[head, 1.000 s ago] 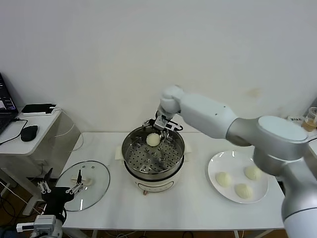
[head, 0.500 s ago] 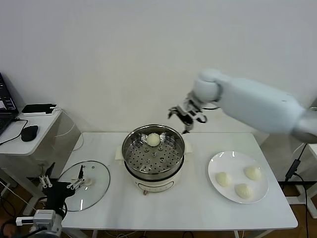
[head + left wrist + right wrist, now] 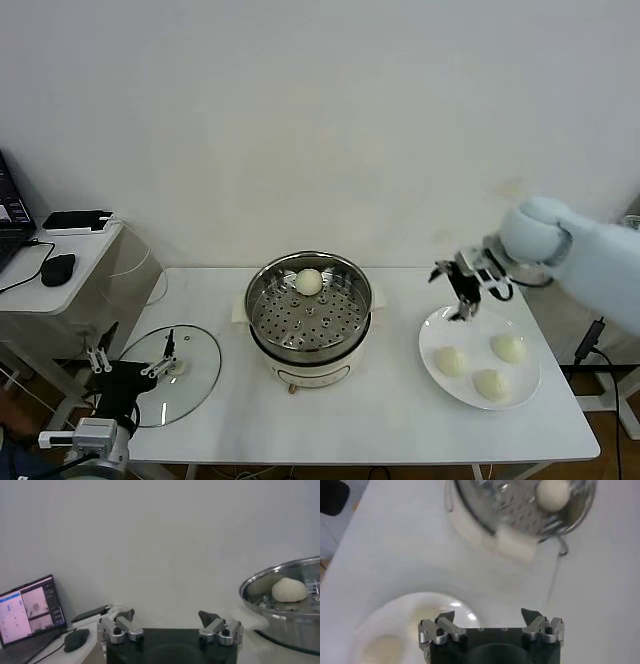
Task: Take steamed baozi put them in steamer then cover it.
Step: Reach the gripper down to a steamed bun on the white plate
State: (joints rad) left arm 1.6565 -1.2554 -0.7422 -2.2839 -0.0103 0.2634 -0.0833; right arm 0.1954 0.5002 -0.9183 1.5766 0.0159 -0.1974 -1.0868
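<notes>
One small, round, creamy-white dough bun [image 3: 309, 282] already sits on the perforated tray of the shiny round stainless-steel steamer [image 3: 262, 321], which stands at the middle of the white bench [image 3: 390, 420], toward its back edge. The other three buns [image 3: 450, 361] lie on a flat white plate [image 3: 430, 350] near the bench's right edge. The right tool [image 3: 461, 285] hangs over the plate's back rim with its fingers spread apart and nothing between them. The round clear glass lid [image 3: 200, 372] lies flat at the bench's left edge, and the left tool [image 3: 131, 360] waits beside it at the front-left corner, fingers apart and empty. The buns look light, soft and smooth-skinned, so they would probably dent or tear under a hard squeeze; a gentle grip across the widest part seems safest.
</notes>
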